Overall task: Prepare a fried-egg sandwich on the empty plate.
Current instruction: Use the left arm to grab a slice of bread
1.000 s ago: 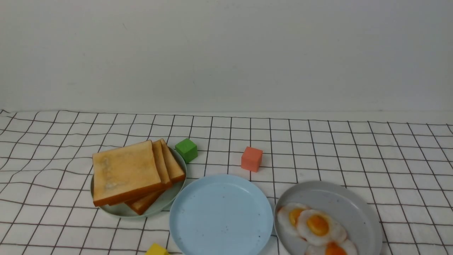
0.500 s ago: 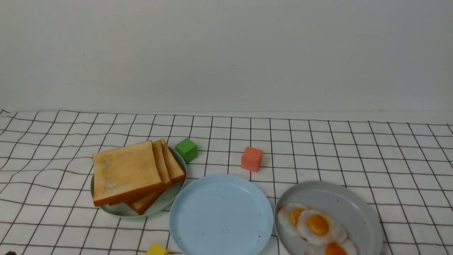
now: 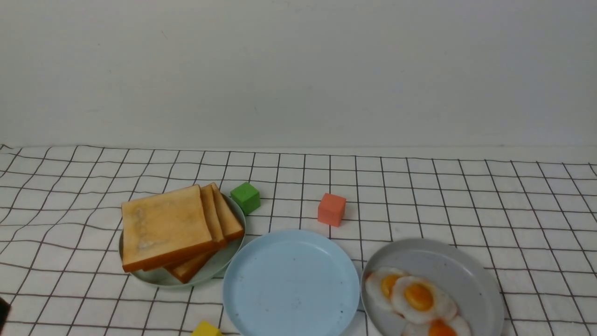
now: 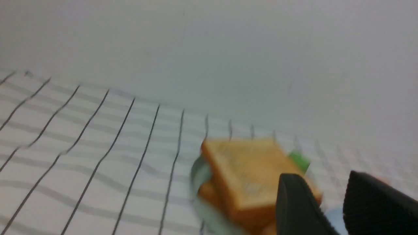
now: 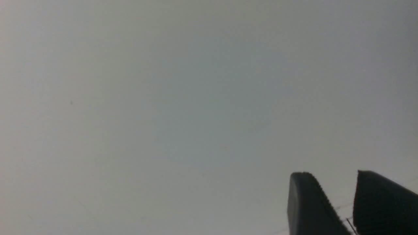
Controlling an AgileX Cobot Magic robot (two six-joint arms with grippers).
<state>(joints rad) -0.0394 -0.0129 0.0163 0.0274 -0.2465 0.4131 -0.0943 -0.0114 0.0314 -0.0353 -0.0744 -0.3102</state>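
Observation:
Three toast slices [image 3: 165, 226] lie stacked and fanned on a pale green plate [image 3: 219, 266] at the left. The light blue empty plate [image 3: 291, 284] sits bare in the middle near the front. To its right, fried eggs [image 3: 419, 298] overlap on a grey speckled plate [image 3: 447, 266]. In the blurred left wrist view my left gripper [image 4: 325, 178] is open and holds nothing, with the toast [image 4: 245, 169] a short way ahead of it. A dark part of my left arm [image 3: 3, 311] shows at the front view's lower left edge. My right gripper [image 5: 331, 176] is open, empty and faces the bare wall.
A green cube [image 3: 246, 197] stands just behind the toast plate, and an orange cube [image 3: 332, 209] stands behind the blue plate. A yellow cube [image 3: 206, 329] lies at the front edge. A checked cloth covers the table; a plain wall rises behind it.
A dark part of my left arm has come into the front view at the lower left edge and risen a little. Nothing on the table has moved.

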